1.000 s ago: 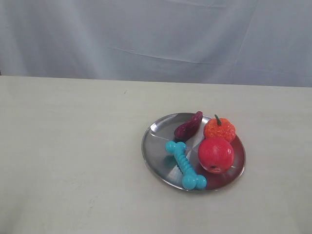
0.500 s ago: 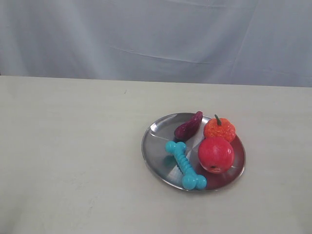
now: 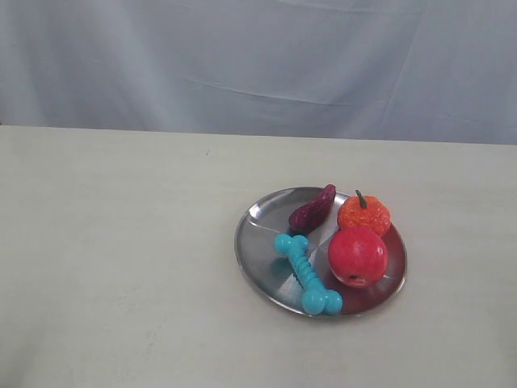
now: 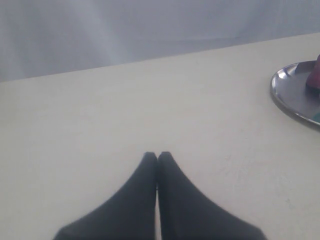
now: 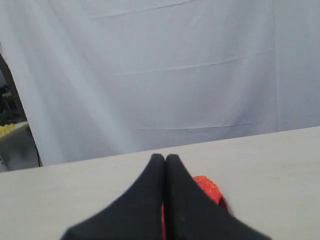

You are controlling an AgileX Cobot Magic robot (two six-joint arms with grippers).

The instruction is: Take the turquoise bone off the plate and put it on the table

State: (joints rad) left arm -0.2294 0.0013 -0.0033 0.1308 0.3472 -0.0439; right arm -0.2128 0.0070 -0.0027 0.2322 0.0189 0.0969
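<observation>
1. Bone [image 3: 307, 273] first: nothing is touching it. Neither arm shows in the exterior view. In the wrist views the left gripper [image 4: 157, 156] and the right gripper [image 5: 164, 157] each have their black jaws pressed together with nothing between them. The left one is over bare table [image 4: 100, 110].
2. It lies on the near-left part of the plate [image 3: 257, 241], slanting from far-left to near-right, with its near knob at the rim.
3. An apple [image 3: 358, 255] sits just to its right. A purple fruit [image 3: 313, 208] lies just beyond its far knob, and a pumpkin [image 3: 363, 214] is further back on the right.
4. I'd say the step in hand is the reach. The plate sits right of the middle, so the right arm looks handier.
5. To do it well, spread the jaws before coming down and straddle the ribbed shaft crosswise at its middle. Keep the apple-side finger from nudging the apple.
6. Then lift straight up and clear the rim. Set it down on open table to the left, well away from the plate.
</observation>
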